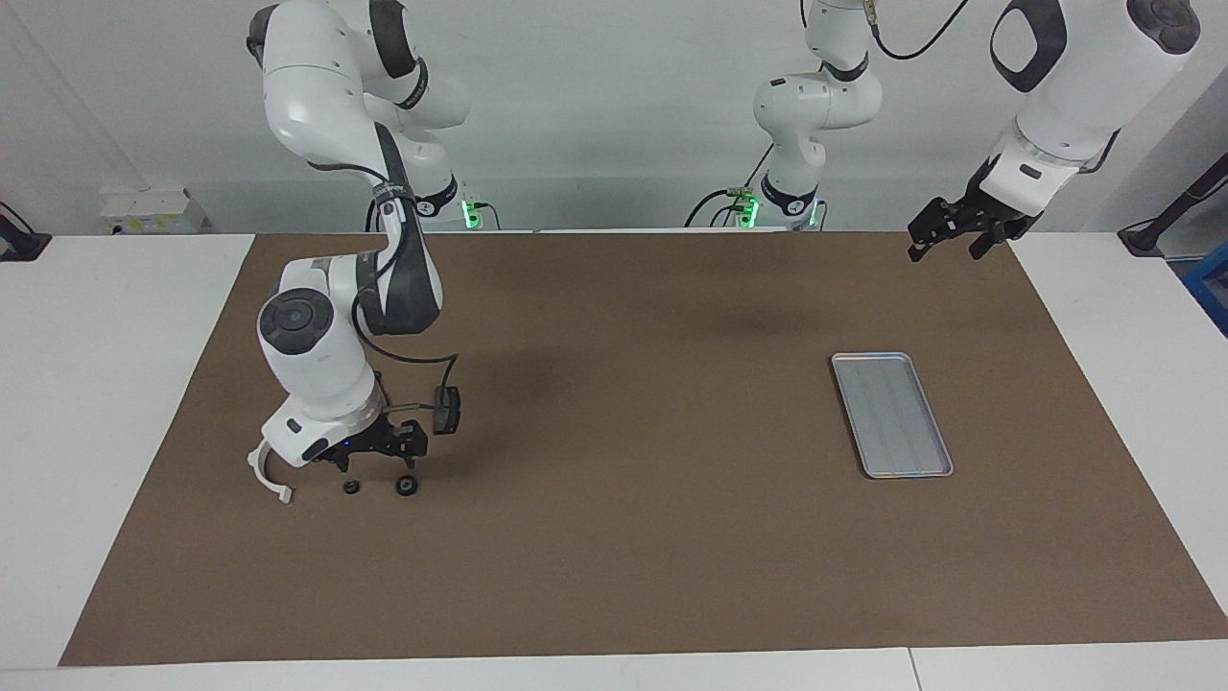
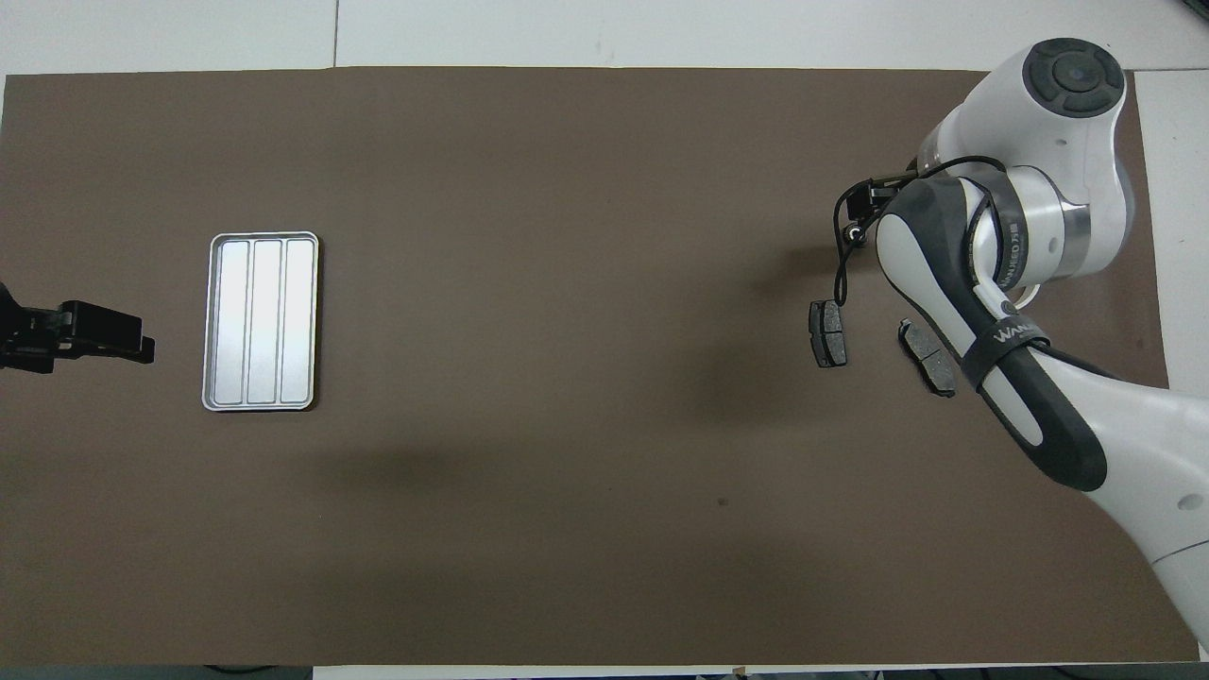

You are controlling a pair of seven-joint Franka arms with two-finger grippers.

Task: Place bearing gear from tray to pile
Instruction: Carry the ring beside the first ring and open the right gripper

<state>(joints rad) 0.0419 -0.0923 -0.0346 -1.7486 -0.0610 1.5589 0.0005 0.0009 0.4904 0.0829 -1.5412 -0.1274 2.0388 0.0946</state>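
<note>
- Right hand [image 1: 376,459] empty, jaws wide, just above pile [image 1: 288,470] at the right arm's end of counter [image 1: 672,576].
- Bearing gear [image 1: 408,486] on counter there; tray [image 1: 891,415] bare.
- Gear prob. stiff, light, rolls; grip rim.
- Left hand [image 1: 945,238] wide, waits.

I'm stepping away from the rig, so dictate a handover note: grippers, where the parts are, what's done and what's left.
Right gripper: open, holding nothing, low over the pile at the right arm's end of the mat.
Left gripper: open, raised at the left arm's end, waiting.
Tray: nothing in it.
Pile: white arc, two brake pads, and two small black round gears on the mat just below the right gripper.
Done: the tray looks emptied and the gears lie with the pile.
Left: probably only lifting the right arm clear.
</note>
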